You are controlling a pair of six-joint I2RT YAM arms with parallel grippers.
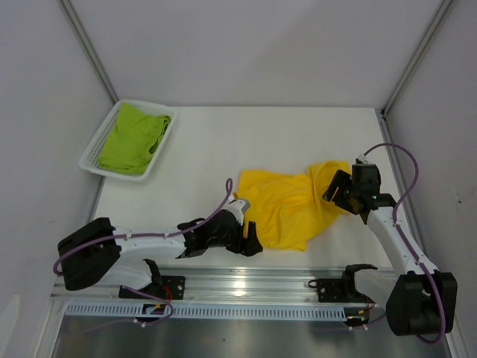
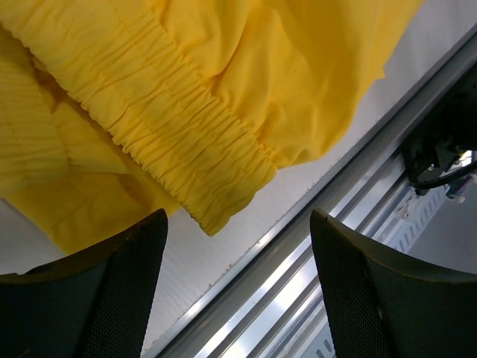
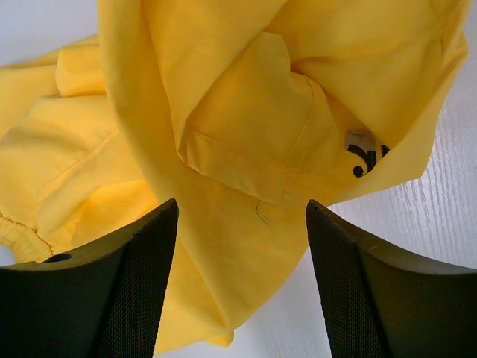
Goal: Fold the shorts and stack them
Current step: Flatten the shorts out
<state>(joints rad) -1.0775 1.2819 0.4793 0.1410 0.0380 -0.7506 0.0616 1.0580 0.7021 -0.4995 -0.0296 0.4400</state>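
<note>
The yellow shorts [image 1: 291, 205] lie crumpled on the white table, right of centre. My left gripper [image 1: 250, 243] hovers at their near-left corner. Its jaws are open over bare table and rail in the left wrist view [image 2: 238, 253], with the gathered waistband [image 2: 171, 123] just beyond the fingertips. My right gripper [image 1: 337, 188] is over the shorts' right end. In the right wrist view [image 3: 242, 224] it stands open, with yellow folds [image 3: 223, 246] lying below the gap and the small dark label [image 3: 364, 158] to the right. The lime green shorts [image 1: 134, 138] lie bunched at the back left.
A white mesh basket [image 1: 91, 155] at the back left holds the green shorts. An aluminium rail [image 1: 261, 283] runs along the table's near edge, close to the left gripper. White walls and grey corner posts [image 1: 89, 52] enclose the table.
</note>
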